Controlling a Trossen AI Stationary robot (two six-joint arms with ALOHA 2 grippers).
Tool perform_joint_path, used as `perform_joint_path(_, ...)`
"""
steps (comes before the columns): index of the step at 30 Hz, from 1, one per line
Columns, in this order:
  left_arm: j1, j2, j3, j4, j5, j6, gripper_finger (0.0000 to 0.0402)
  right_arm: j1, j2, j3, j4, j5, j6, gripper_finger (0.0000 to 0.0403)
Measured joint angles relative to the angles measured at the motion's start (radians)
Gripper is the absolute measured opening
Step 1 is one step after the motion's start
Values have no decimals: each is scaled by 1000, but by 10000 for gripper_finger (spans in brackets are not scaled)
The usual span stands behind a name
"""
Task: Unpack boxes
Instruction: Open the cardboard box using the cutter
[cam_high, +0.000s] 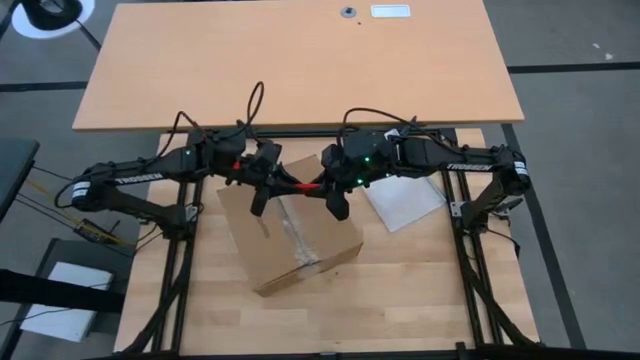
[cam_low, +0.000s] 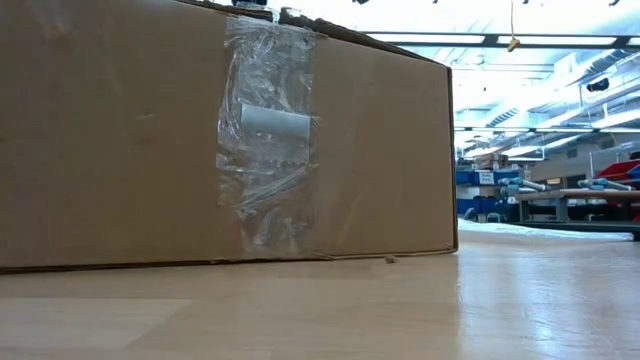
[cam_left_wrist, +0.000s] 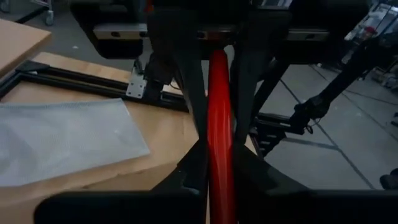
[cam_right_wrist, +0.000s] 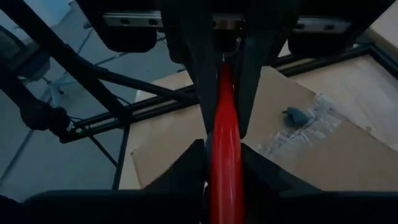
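Carton (cam_low: 130, 140) still taped; both grippers, left (cam_left_wrist: 219, 155) and right (cam_right_wrist: 225, 149), pinch one red tool (cam_high: 297, 186) — release one before cutting tape (cam_low: 265, 140).

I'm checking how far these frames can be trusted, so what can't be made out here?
- Carton contents: flaps shut in the high view.
- Carton top: low view shows only its taped side wall.
- Red tool: its ends are hidden by the left gripper and right gripper fingers; its type is unclear.
- Clear bag: partly under the right arm.
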Motion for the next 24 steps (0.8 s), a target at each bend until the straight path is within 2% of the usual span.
perform_joint_path(5,7,-17,42,13,-13,-22,51,-24,-42,37,-39,-1,-6,211)
perform_joint_path(10,22,-41,115,49,-74,-21,50,-39,-123,112,-81,19,0,267)
perform_joint_path(16,26,-38,138,216,-112,-48,50,0,-142,111,39,148,-78,267)
perform_joint_path(20,26,-13,138,261,-112,-53,50,14,-87,111,205,157,-134,251)
perform_joint_path(24,26,-1,137,265,-108,-53,50,13,-46,109,301,158,-149,234)
